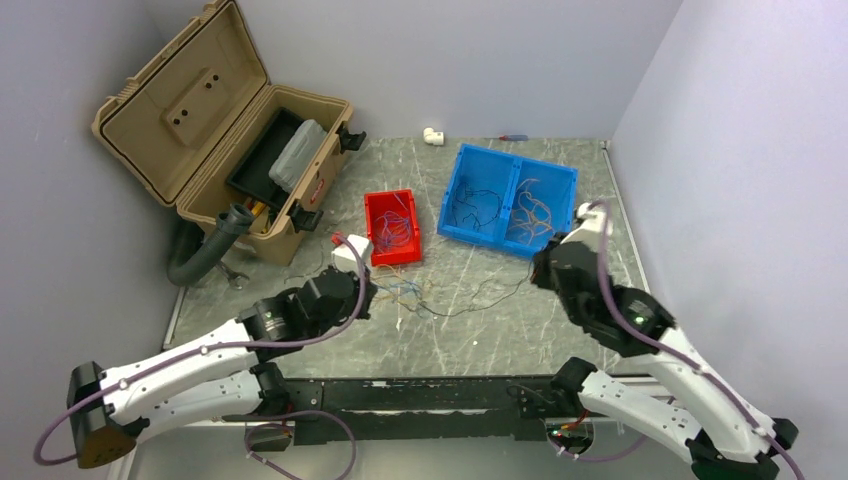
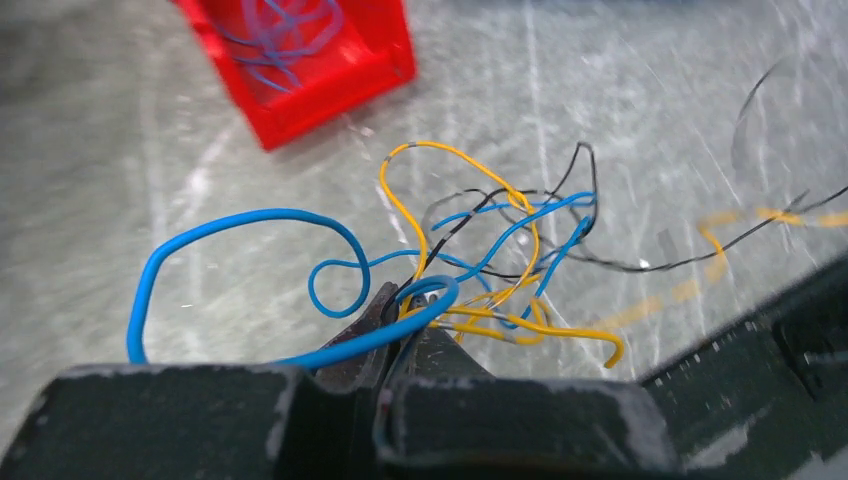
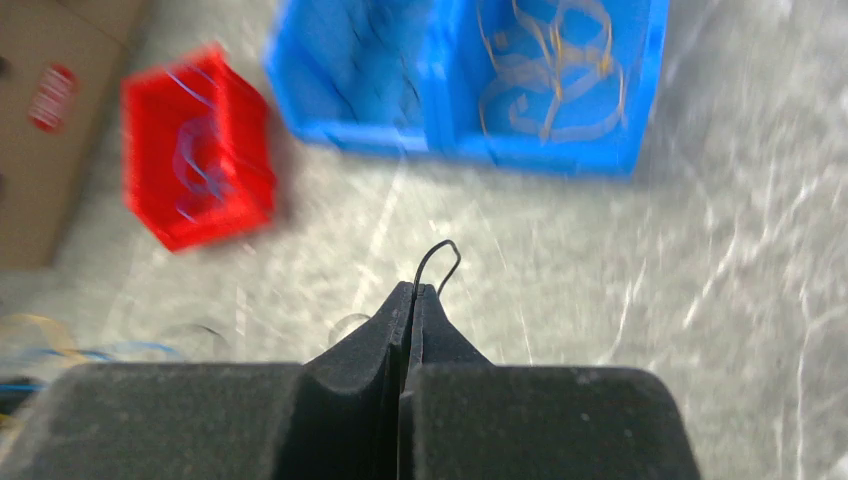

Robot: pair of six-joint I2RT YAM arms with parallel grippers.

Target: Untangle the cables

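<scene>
The cables (image 1: 408, 292) hang in a loose tangle of blue, yellow and black strands above the marble table, in front of the red bin. My left gripper (image 1: 377, 284) is at the tangle's left side. In the left wrist view its jaws (image 2: 410, 300) are shut at the knot of the cables (image 2: 490, 255), and a blue cable (image 2: 240, 220) loops across the fingers. My right gripper (image 1: 536, 276) is shut on a thin black cable (image 1: 488, 296) that runs left into the tangle. The black cable's short end (image 3: 440, 262) curls out of the closed tips (image 3: 413, 290).
The red bin (image 1: 392, 228) holds blue and purple wires. Behind the right gripper, a blue two-compartment bin (image 1: 512, 152) holds black and tan wires. An open tan toolbox (image 1: 215, 130) and a grey hose (image 1: 205, 255) stand at the far left. Grey walls close in the sides.
</scene>
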